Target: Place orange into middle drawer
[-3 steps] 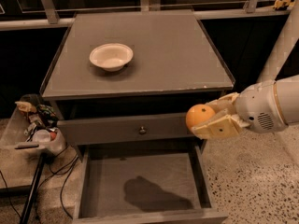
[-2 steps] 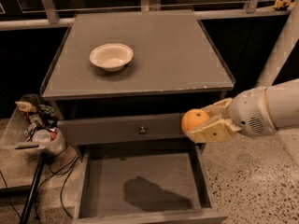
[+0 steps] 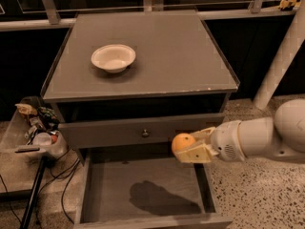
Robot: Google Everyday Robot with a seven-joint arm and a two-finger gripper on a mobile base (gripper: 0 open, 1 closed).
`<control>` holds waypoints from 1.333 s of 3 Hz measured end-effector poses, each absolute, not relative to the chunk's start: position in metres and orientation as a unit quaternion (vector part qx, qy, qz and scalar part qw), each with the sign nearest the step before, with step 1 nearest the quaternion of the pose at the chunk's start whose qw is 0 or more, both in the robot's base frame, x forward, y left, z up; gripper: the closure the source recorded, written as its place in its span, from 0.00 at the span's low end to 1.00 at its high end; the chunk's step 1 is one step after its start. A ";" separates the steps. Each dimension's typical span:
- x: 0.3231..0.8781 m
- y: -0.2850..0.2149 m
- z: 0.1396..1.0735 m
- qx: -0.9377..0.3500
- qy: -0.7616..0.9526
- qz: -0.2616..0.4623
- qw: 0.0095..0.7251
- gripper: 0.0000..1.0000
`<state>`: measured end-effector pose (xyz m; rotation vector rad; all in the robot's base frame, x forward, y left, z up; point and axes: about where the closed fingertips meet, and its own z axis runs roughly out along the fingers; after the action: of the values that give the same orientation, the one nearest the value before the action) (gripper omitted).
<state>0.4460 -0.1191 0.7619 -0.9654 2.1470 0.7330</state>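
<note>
My gripper (image 3: 188, 146) reaches in from the right on a white arm and is shut on the orange (image 3: 183, 142), a small glossy round fruit. It holds the orange above the right rear part of the middle drawer (image 3: 143, 187), which is pulled out and shows a flat grey floor with the arm's shadow on it. The orange hangs in front of the closed grey drawer front (image 3: 138, 131) with the small round knob (image 3: 145, 133).
A shallow white bowl (image 3: 113, 57) sits on the grey cabinet top (image 3: 171, 56). A clear bin of clutter (image 3: 38, 128) and a tripod leg with cables (image 3: 35, 194) stand at the left. A white post (image 3: 281, 61) rises at the right over speckled floor.
My gripper with the orange has moved left and down, from beside the cabinet's right edge to over the open drawer's right rear corner.
</note>
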 end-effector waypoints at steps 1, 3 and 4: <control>0.461 -0.113 0.711 -0.348 0.826 0.274 0.348 1.00; 0.479 -0.096 0.619 -0.326 0.837 0.253 0.359 1.00; 0.479 -0.095 0.616 -0.325 0.838 0.256 0.357 1.00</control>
<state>0.4793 -0.0948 0.6162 -0.8382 2.1626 0.6606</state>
